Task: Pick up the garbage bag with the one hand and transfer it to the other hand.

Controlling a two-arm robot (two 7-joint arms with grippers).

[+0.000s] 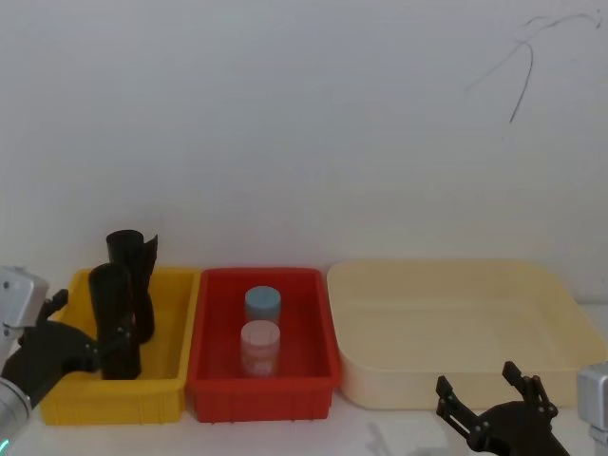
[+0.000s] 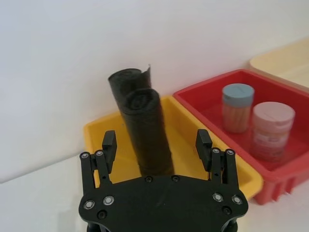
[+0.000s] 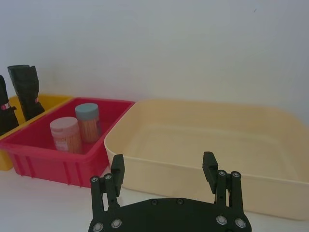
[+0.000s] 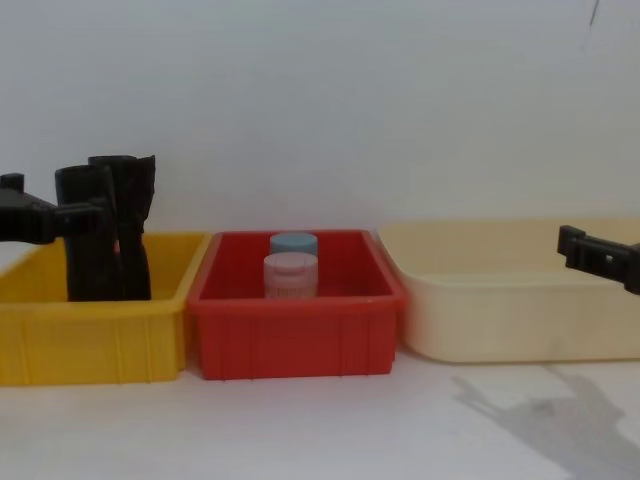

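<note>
Two black rolls stand upright in the yellow bin (image 1: 114, 399). The nearer one is the tightly rolled garbage bag (image 2: 145, 130), also seen at the bin's left as the garbage bag (image 1: 112, 309). A looser roll (image 1: 138, 271) with a flap stands right behind it. My left gripper (image 2: 156, 140) is open, one finger on each side of the garbage bag and neither touching it. In the chest view the left gripper (image 4: 70, 215) sits level with the bag's upper part. My right gripper (image 1: 480, 380) is open in front of the cream tray, holding nothing.
A red bin (image 1: 261, 389) stands beside the yellow one and holds a blue-lidded jar (image 1: 262, 304) and a pink-lidded jar (image 1: 259, 344). A large empty cream tray (image 1: 399, 385) stands to the right. A white wall is close behind the bins.
</note>
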